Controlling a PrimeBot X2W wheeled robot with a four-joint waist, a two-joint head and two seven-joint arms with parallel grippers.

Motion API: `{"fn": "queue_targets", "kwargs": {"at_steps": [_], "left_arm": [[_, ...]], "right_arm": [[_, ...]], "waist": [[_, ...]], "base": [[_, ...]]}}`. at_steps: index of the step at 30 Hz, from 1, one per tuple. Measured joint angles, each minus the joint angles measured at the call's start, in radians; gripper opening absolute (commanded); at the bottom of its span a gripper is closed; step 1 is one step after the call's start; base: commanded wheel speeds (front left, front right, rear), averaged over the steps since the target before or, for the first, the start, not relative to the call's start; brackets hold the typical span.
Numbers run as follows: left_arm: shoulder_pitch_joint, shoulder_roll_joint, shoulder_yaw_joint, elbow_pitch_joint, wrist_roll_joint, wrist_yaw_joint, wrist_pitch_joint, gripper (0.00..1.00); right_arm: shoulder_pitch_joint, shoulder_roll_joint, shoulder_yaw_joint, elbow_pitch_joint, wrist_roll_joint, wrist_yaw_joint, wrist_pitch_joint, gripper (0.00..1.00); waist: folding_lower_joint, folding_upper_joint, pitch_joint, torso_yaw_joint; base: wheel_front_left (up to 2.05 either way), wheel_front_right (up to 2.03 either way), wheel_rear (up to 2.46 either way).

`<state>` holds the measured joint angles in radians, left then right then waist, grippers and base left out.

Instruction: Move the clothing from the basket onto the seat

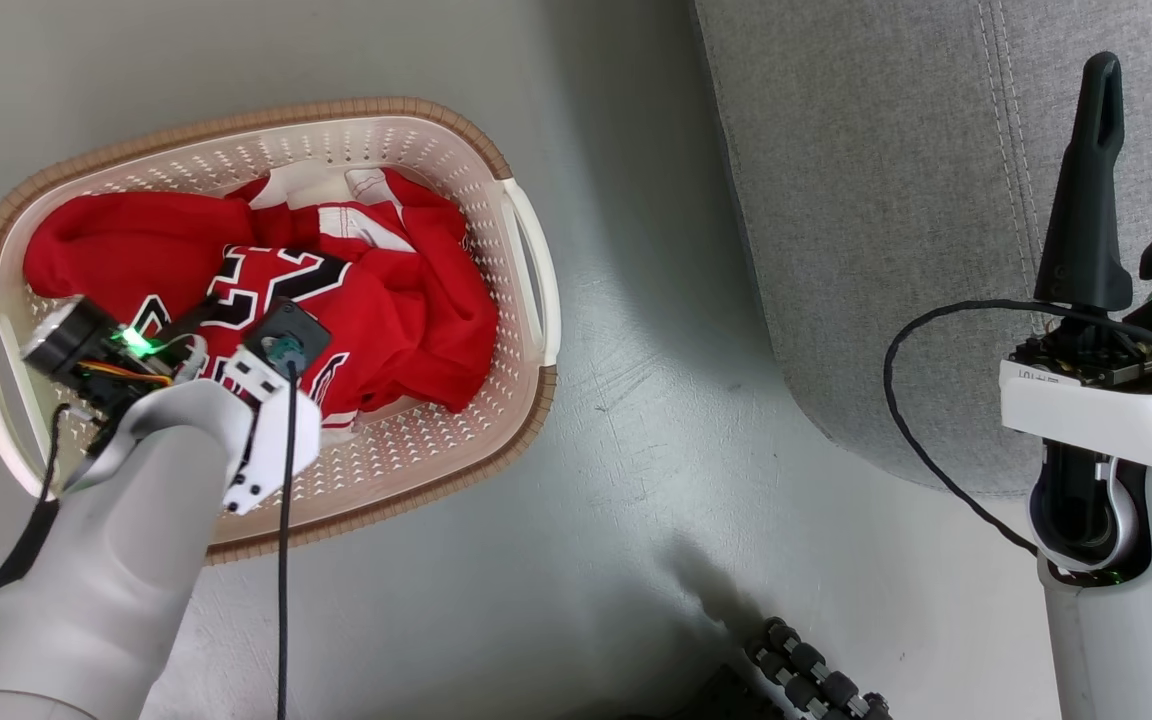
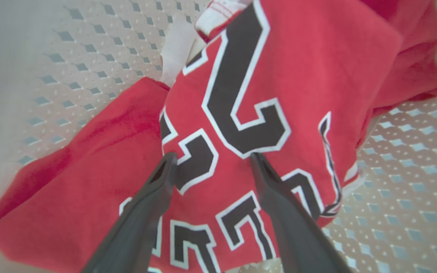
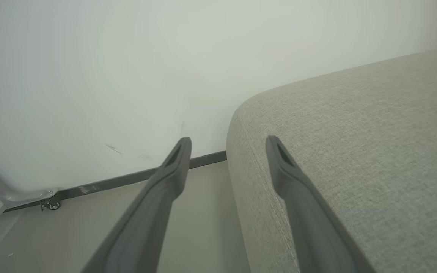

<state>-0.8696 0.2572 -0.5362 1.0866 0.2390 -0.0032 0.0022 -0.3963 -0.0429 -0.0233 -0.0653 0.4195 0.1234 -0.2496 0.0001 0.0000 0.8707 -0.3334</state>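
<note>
The cream basket [image 1: 532,262] with a brown rim stands on the floor at the left. Inside lies the red clothing: a jersey [image 1: 376,310] with black-and-white numbers on top, and a plainer red piece [image 1: 106,240] toward the left wall. My left arm [image 1: 186,440] reaches down into the basket. In the left wrist view my left gripper [image 2: 212,159] is open, its tips at or just above the jersey's [image 2: 309,68] numbers, one on each side of a fold. My right gripper [image 1: 1146,60] stands open and empty over the grey seat [image 1: 886,200], whose rounded corner [image 3: 355,144] fills the right of its wrist view.
Grey floor [image 1: 636,450] separates basket and seat. A black cable [image 1: 911,420] loops off the right wrist. A black ribbed part [image 1: 816,675] lies at the bottom edge. Beyond the seat are a pale wall [image 3: 108,76], a dark baseboard and a small caster [image 3: 53,205].
</note>
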Motion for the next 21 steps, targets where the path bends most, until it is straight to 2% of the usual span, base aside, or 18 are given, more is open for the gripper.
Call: {"fn": "queue_targets", "kwargs": {"at_steps": [6,7,9,10,13,15,21], "left_arm": [[-0.013,0.014,-0.001,0.034,0.02,0.013,0.04,1.0],[-0.013,0.014,0.0,0.041,0.02,0.013,0.049,0.94],[-0.013,0.014,0.0,0.052,0.02,0.013,0.06,0.76],[-0.013,0.013,0.0,0.057,0.02,0.013,0.061,0.53],[-0.013,0.01,0.001,0.064,0.018,0.013,0.068,0.33],[-0.013,0.004,0.001,0.065,0.017,0.013,0.068,0.01],[-0.013,-0.014,-0.001,0.067,0.011,0.012,0.063,0.0]], "right_arm": [[0.0,0.0,-0.001,0.002,0.0,0.0,0.0,1.0],[0.0,0.0,-0.001,0.002,0.0,0.0,0.0,1.0],[0.0,0.0,0.0,0.002,0.0,0.0,0.0,1.0],[0.0,0.0,0.001,0.002,0.0,0.0,0.0,1.0],[0.0,0.0,0.004,0.002,0.0,0.0,0.0,1.0],[0.0,0.0,0.006,0.002,0.0,0.0,0.0,1.0],[0.0,0.0,0.001,0.004,0.0,0.0,0.0,1.0]], "waist": [[0.0,0.0,0.003,-0.002],[0.0,0.0,0.004,-0.002],[0.0,0.0,0.004,-0.003],[0.0,0.0,0.005,-0.003],[0.0,0.0,0.006,-0.003],[0.0,0.0,0.006,-0.003],[0.0,0.0,0.004,0.0]], "base": [[0.0,0.0,0.0],[0.0,0.0,0.0],[0.0,0.0,0.0],[0.0,0.0,0.0],[0.0,0.0,0.0],[0.0,0.0,0.0],[0.0,0.0,0.0]]}}
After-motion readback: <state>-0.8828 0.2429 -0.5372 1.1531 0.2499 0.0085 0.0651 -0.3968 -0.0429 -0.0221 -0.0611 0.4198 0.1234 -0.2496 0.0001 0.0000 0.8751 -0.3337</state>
